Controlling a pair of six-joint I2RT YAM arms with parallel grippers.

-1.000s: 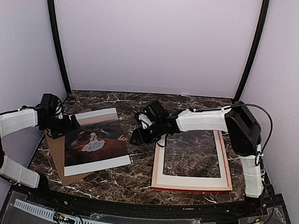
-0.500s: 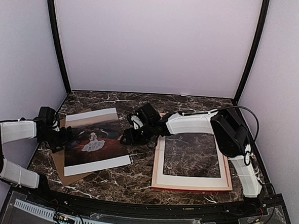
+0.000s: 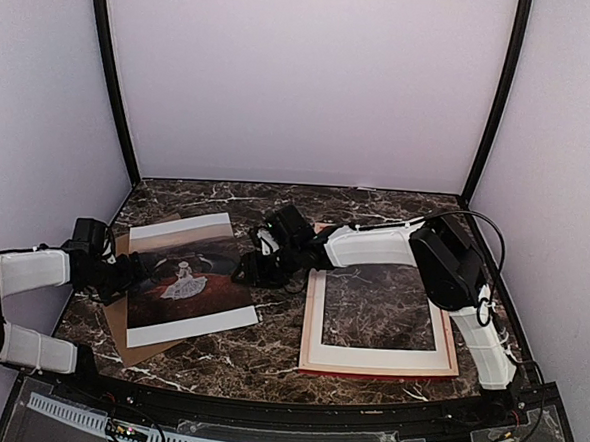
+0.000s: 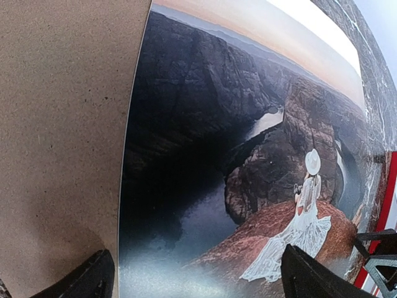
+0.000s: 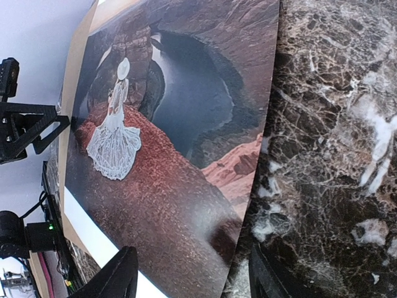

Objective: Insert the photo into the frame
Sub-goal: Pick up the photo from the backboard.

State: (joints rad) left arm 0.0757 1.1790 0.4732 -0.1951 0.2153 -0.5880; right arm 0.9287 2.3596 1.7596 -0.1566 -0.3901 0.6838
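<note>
Both grippers, top view: left gripper [image 3: 132,269] at the photo's [image 3: 186,284] left edge, right gripper [image 3: 244,270] at its right edge; frame [image 3: 377,360] lies beyond the right gripper.
Left wrist view: fingers [image 4: 93,279] spread wide; photo [image 4: 248,155] between and ahead, on a brown board [image 4: 62,124].
Right wrist view: fingers [image 5: 121,273] apart, straddling the photo's [image 5: 173,124] edge.

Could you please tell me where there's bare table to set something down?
Free: the far table strip behind photo and frame, and the near gap between them. Crowded: the photo's side edges, at the left gripper and right gripper.
</note>
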